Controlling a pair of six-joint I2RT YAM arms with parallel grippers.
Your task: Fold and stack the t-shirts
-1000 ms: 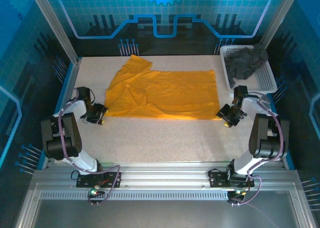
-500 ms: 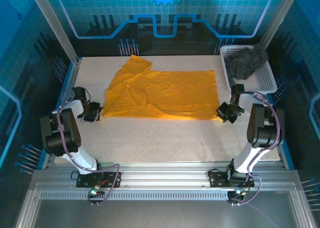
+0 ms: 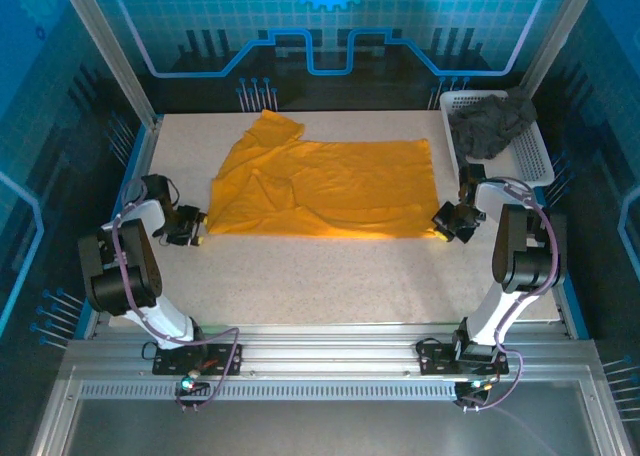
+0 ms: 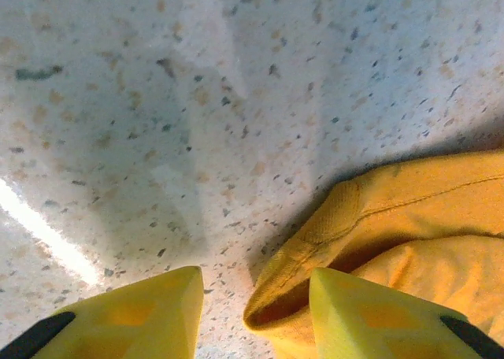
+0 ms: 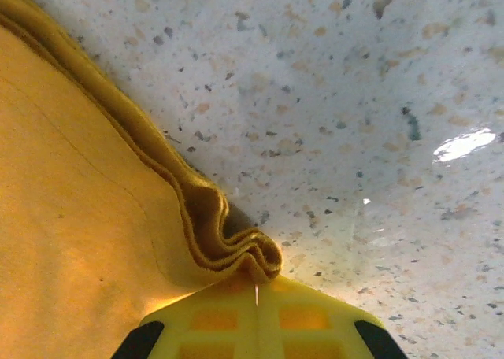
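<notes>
Right gripper [image 5: 256, 292] pinched shut on the bunched near-right corner of orange shirt [image 3: 330, 186], which lies spread on table [image 3: 330, 276]. Left gripper [image 4: 253, 296] jaws apart, straddling the near-left corner hem. Grey shirt [image 3: 492, 121] heaped in basket [image 3: 540, 161], far right.

Bare table [image 3: 320, 276] strip in front of the orange t-shirt [image 3: 330, 186]; white basket [image 3: 541, 154] at far-right corner.

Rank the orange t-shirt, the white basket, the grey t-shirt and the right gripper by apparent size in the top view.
1. orange t-shirt, spread on the table
2. white basket
3. grey t-shirt, bunched in the basket
4. right gripper, at the orange shirt's corner
</notes>
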